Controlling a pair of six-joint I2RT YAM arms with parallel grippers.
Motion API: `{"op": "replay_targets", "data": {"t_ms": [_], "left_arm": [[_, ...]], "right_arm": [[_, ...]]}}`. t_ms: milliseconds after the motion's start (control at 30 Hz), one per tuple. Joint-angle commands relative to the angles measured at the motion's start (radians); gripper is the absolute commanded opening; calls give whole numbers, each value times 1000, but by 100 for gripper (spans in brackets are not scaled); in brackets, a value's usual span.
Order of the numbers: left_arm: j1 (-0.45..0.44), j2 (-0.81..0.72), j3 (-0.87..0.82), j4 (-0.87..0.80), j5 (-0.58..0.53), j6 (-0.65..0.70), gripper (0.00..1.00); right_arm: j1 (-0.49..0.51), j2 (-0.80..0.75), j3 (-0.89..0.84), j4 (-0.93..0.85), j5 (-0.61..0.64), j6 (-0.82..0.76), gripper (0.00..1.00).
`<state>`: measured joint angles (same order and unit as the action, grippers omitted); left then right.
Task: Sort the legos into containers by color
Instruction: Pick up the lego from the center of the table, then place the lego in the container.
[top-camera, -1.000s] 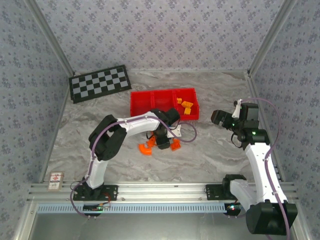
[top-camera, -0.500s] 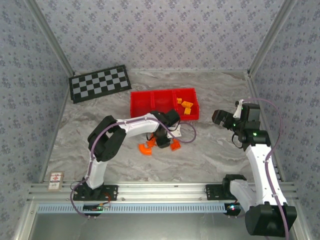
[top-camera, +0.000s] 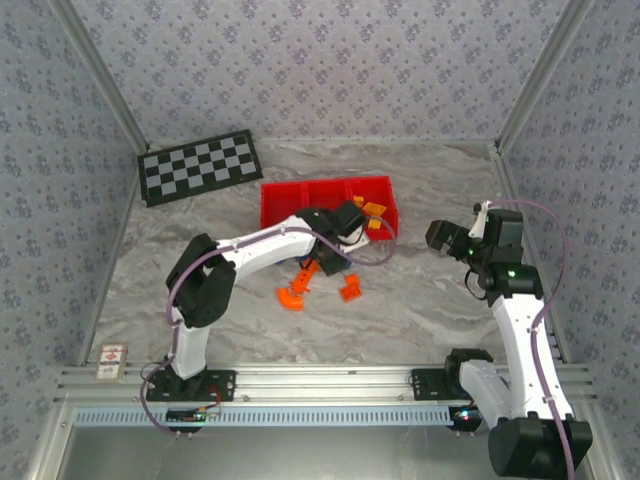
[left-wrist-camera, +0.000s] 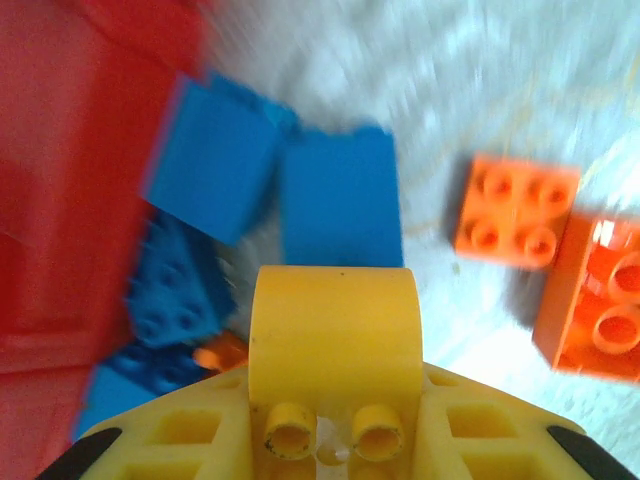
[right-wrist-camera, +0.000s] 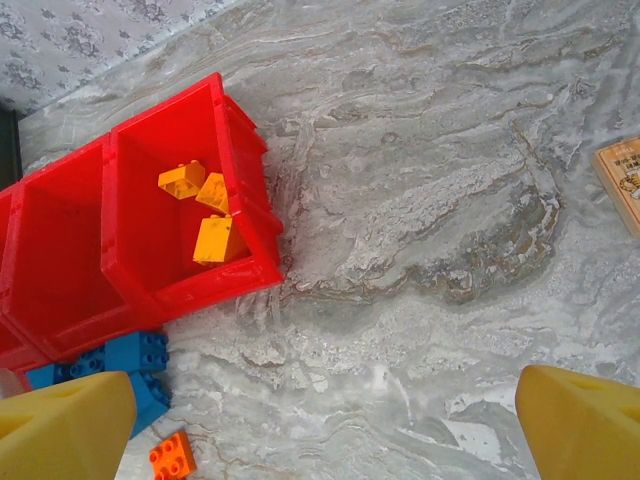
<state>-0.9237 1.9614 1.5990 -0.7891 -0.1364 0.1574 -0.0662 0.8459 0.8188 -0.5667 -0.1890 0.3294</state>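
My left gripper (top-camera: 346, 224) hangs by the front of the red containers (top-camera: 300, 200), shut on a yellow lego (left-wrist-camera: 333, 335) with two pegs facing the camera. Below it lie blue legos (left-wrist-camera: 338, 200) against the container wall (left-wrist-camera: 60, 150) and two orange ones (left-wrist-camera: 515, 212). A curved orange piece (top-camera: 291, 298) and another orange lego (top-camera: 350, 291) lie on the table. The right-hand compartment (right-wrist-camera: 240, 175) holds three yellow legos (right-wrist-camera: 215, 238). My right gripper (top-camera: 438, 236) hovers open to the right; its fingers (right-wrist-camera: 585, 425) are spread wide over bare table.
A checkered board (top-camera: 200, 166) lies at the back left. A small card (top-camera: 113, 361) sits near the front left rail. Patterned walls close in the table on three sides. Bare marble lies between the containers and my right arm.
My left gripper has risen from the pile of legos and moved back toward the containers with the yellow lego in it. The right arm has barely shifted.
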Motion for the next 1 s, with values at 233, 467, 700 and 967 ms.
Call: {"op": "replay_targets", "data": {"t_ms": [233, 467, 700, 967], "left_arm": [[21, 215, 626, -196, -143, -164, 6], [38, 565, 1178, -325, -164, -252, 6], [109, 565, 1080, -196, -23, -454, 10], [111, 576, 1060, -109, 58, -475, 11]], "right_arm": [[-14, -56, -24, -19, -21, 42, 100], [-18, -83, -43, -18, -29, 64, 100], [-21, -94, -50, -21, -33, 68, 100], [-20, -94, -58, -3, -33, 75, 100]]}}
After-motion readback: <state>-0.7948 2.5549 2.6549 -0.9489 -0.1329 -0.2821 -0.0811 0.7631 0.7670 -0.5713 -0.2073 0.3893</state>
